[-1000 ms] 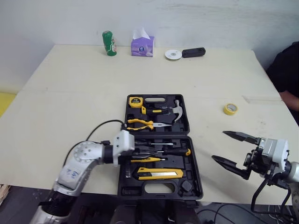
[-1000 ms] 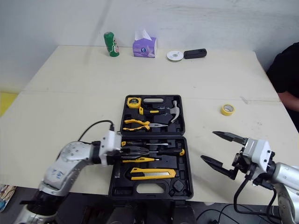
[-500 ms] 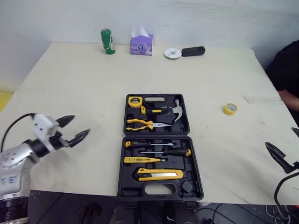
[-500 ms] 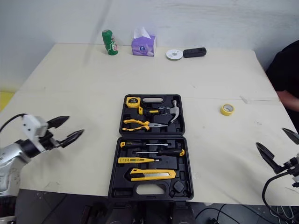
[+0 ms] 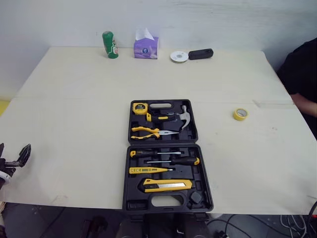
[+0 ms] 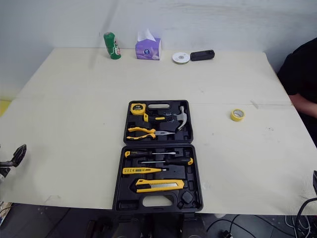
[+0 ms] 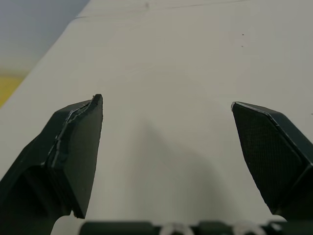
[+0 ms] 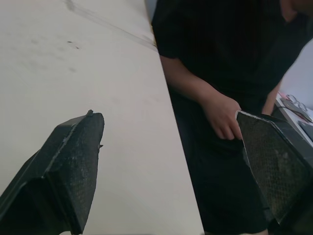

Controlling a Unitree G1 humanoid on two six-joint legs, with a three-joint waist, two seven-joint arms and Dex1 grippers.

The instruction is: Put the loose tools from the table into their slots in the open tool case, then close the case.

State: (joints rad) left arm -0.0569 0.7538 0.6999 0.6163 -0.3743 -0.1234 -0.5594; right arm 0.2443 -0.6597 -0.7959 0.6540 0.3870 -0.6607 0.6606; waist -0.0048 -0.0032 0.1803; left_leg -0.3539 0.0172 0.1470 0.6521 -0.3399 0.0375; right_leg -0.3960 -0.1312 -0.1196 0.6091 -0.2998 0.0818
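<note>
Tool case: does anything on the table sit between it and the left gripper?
Nothing visible. Only bare table separates the left gripper, open at the near left edge, from the open tool case.

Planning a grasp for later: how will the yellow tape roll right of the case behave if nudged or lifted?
The yellow tape roll lies flat on the table, so a nudge would probably slide it, not roll it. It looks small and thin, so likely light. Tipped on edge, the ring could roll away.
</note>
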